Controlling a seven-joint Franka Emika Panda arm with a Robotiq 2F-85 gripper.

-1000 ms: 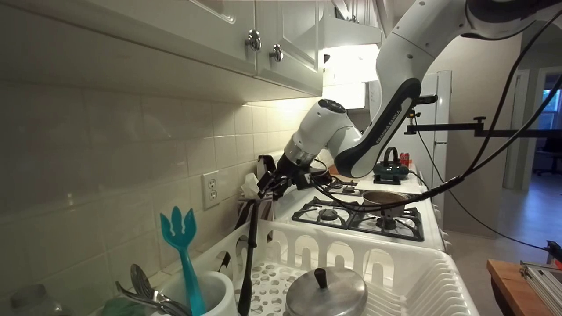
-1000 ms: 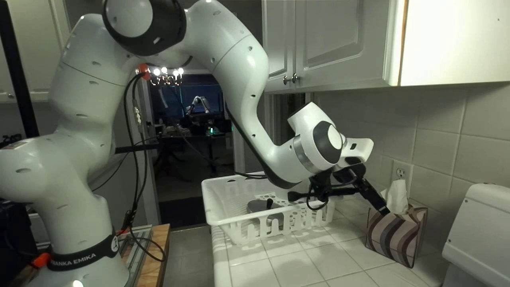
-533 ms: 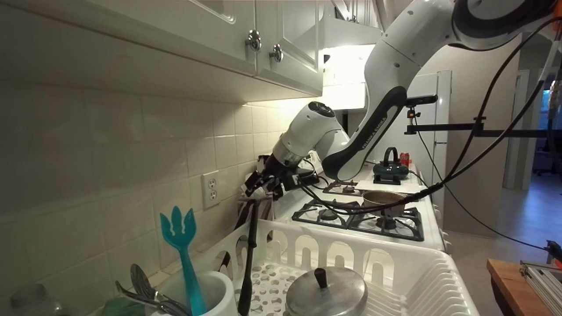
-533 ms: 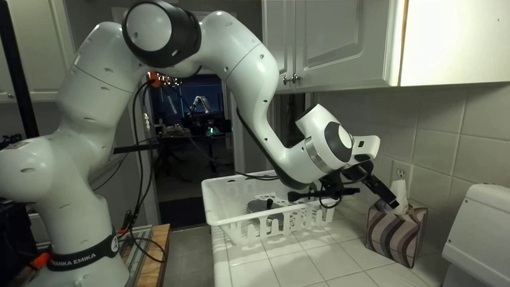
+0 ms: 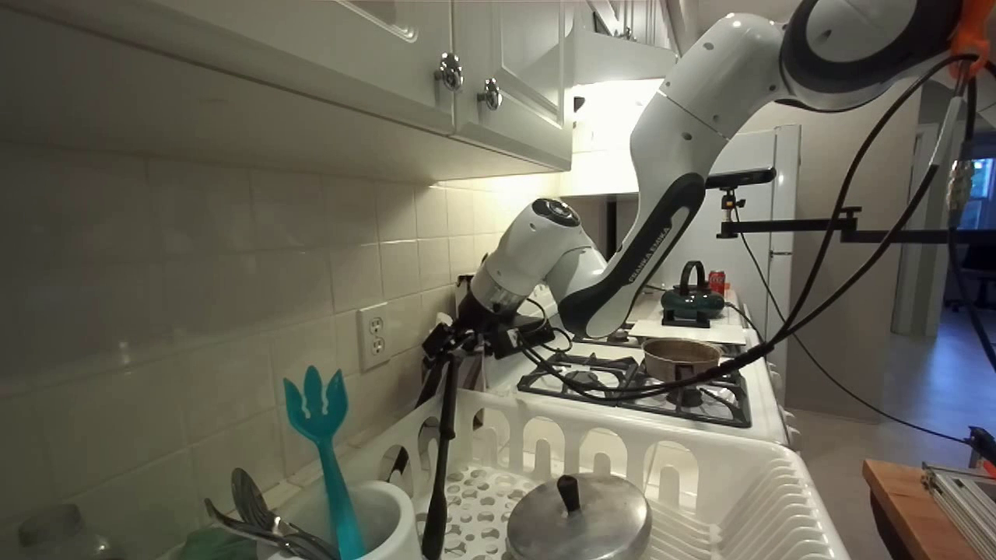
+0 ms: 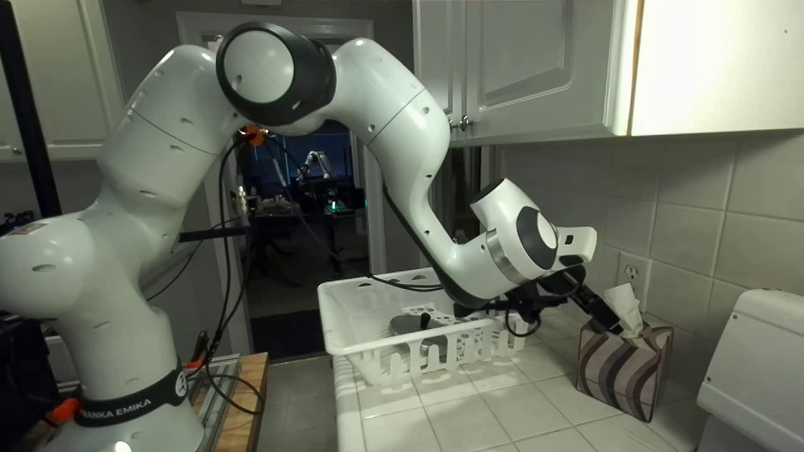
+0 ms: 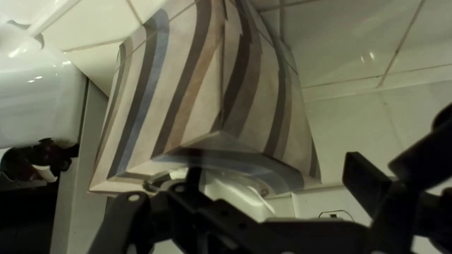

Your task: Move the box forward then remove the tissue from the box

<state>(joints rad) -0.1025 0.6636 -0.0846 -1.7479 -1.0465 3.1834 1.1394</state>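
Holding the gripper (image 7: 275, 174) low at the top of the striped box (image 6: 619, 373) with jaws parted wide and clamped on nothing, being set, presumably, to take the rim and shift the box first; not showing whether resting one fingertip (image 7: 193, 178) inside the opening or only in front of it. Calling for a square, gentle closing on that edge, saving the protruding tissue (image 6: 625, 307) for a separate pinch near its base and a straight upward pull. Finding the box upright on the tiled counter (image 6: 496, 408), near the wall outlet (image 6: 633, 272), between the dish rack (image 6: 361, 317), well apart, and the white appliance panel (image 6: 757, 358), close by; minding the cabinet (image 6: 716, 69) overhead when lifting.
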